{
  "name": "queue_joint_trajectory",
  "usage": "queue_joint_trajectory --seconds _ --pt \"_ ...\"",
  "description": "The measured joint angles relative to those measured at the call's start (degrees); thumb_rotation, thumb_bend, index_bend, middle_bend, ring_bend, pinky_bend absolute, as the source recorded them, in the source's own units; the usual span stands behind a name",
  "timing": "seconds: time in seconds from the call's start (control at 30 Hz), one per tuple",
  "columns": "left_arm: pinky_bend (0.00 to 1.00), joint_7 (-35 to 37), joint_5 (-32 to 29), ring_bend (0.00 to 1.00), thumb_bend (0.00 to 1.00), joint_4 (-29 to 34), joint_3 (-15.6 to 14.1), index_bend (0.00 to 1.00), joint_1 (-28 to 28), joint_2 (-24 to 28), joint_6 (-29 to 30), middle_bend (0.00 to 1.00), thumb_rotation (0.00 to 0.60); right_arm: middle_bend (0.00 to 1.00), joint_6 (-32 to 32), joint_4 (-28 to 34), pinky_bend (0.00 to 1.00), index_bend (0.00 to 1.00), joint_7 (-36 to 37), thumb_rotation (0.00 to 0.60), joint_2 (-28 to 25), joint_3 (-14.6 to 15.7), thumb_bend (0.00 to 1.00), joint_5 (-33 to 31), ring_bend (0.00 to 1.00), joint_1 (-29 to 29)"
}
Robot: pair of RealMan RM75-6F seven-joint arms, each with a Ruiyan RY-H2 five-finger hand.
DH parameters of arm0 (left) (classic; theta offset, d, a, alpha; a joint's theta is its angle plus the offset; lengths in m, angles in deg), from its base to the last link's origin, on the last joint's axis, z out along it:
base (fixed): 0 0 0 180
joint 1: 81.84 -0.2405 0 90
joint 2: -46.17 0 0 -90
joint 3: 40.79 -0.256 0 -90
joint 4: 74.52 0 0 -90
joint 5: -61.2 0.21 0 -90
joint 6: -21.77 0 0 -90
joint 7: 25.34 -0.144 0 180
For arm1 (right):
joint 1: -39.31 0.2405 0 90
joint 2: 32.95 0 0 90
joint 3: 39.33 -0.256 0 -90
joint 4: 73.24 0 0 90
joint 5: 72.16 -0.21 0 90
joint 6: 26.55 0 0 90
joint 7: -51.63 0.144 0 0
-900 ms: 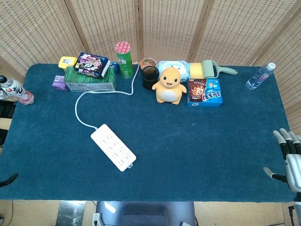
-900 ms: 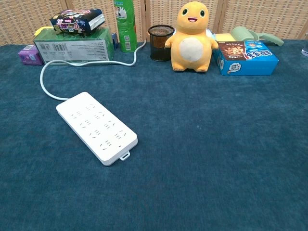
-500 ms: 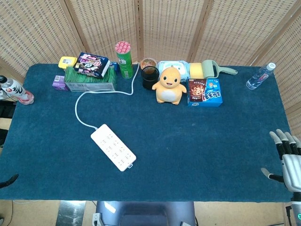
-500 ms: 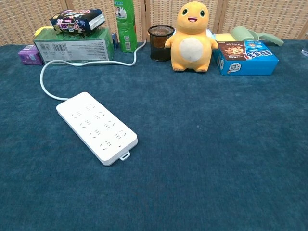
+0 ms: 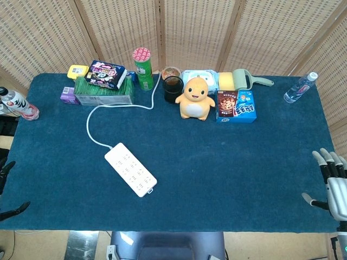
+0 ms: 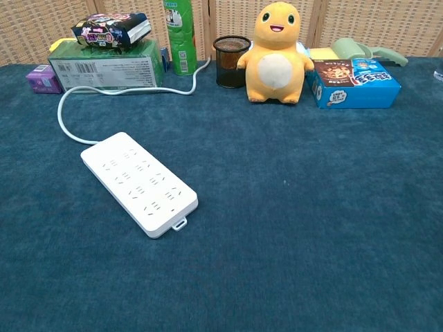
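Observation:
My right hand (image 5: 332,183) hovers at the table's right front corner with its fingers spread, holding nothing. Of my left hand (image 5: 10,187) only dark fingertips (image 5: 6,167) show at the left front edge, set wide apart with nothing between them. Neither hand appears in the chest view. The nearest thing to the left hand is a bottle at the far left; a white power strip (image 5: 130,176) (image 6: 138,182) lies flat left of centre. Its cord (image 5: 92,122) (image 6: 64,111) runs to the back row. The right hand has only bare blue cloth (image 5: 244,173) around it.
Along the back stand a green box (image 5: 103,93) with a snack bag (image 5: 105,73) on it, a green can (image 5: 143,69), a black mesh cup (image 5: 173,89), an orange plush (image 5: 195,98) and a blue cookie box (image 5: 236,105). A water bottle (image 5: 300,88) lies far right, another bottle (image 5: 19,104) far left.
More of my left hand's fingertips have come into view at the left edge. The right hand has shifted only slightly. Nothing on the table moved.

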Motion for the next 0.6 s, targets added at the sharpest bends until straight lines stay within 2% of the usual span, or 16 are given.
queue_joint_trajectory --seconds 0.03,0.07,0.1,0.13,0.17,0.2,0.23,0.3,0.43,0.5,0.53,0.6 --pt "0.07 -0.10 0.16 0.10 0.11 0.00 0.03 0.00 0.08 -0.12 0.02 0.18 0.600 0.03 -0.03 -0.05 0.00 0.05 0.06 0.600 0.01 -0.01 0.00 0.00 0.02 0.02" --pt "0.17 -0.17 0.46 0.28 0.12 0.02 0.11 0.00 0.22 -0.33 0.07 0.40 0.600 0.03 -0.06 -0.13 0.00 0.05 0.17 0.600 0.04 -0.03 0.00 0.01 0.02 0.05" --pt "0.31 -0.18 0.75 0.50 0.14 0.06 0.20 0.00 0.39 -0.53 0.10 0.64 0.600 0.03 -0.06 -0.19 0.00 0.05 0.30 0.600 0.05 -0.04 0.00 0.05 0.02 0.07" --pt "0.43 -0.16 1.05 0.64 0.15 0.16 0.35 0.00 0.65 -0.73 0.08 0.77 0.600 0.03 -0.12 -0.33 0.00 0.05 0.40 0.600 0.11 -0.04 0.00 0.07 0.02 0.10" --pt "0.62 -0.14 1.29 0.81 0.17 0.39 0.66 0.00 1.11 -1.00 -0.03 0.90 0.600 0.03 -0.19 -0.42 0.00 0.05 0.45 0.600 0.16 -0.04 0.00 0.05 0.02 0.13" --pt "0.77 -0.15 1.36 0.91 0.19 0.69 0.93 0.00 1.54 -1.20 -0.25 0.96 0.600 0.03 -0.23 -0.45 0.00 0.05 0.46 0.600 0.18 -0.05 0.00 -0.03 0.02 0.15" --pt "0.87 -0.17 1.43 0.97 0.21 1.03 1.16 0.00 1.99 -1.35 -0.61 0.99 0.600 0.03 -0.30 -0.48 0.00 0.05 0.45 0.600 0.22 -0.06 0.00 -0.07 0.02 0.18" --pt "0.99 -0.64 1.70 1.00 0.25 1.82 1.86 0.00 3.45 -1.77 -1.85 1.00 0.600 0.03 -0.43 -0.53 0.00 0.05 0.23 0.600 0.36 -0.10 0.00 -0.19 0.02 0.29" --pt "1.00 -3.37 0.94 1.00 0.36 4.06 3.28 0.00 6.36 -2.80 -5.39 1.00 0.600 0.03 -0.82 -0.58 0.00 0.05 -0.29 0.600 0.65 -0.10 0.00 -0.39 0.02 0.49" --pt "1.00 -4.49 -0.26 1.00 0.47 5.34 4.10 0.02 8.23 -3.43 -8.13 1.00 0.600 0.03 -1.11 -0.66 0.00 0.05 -0.51 0.600 0.79 -0.09 0.00 -0.58 0.02 0.62" --pt "1.00 -5.01 -1.04 1.00 0.50 5.81 4.52 0.05 9.12 -3.76 -9.45 1.00 0.600 0.03 -1.27 -0.76 0.00 0.05 -0.60 0.600 0.89 -0.11 0.00 -0.75 0.02 0.70" --pt "1.00 -5.89 -3.40 1.00 0.56 6.83 5.46 0.18 11.23 -4.58 -12.73 1.00 0.600 0.03 -1.48 -0.93 0.00 0.05 -0.69 0.600 1.00 -0.17 0.00 -1.03 0.02 0.81"
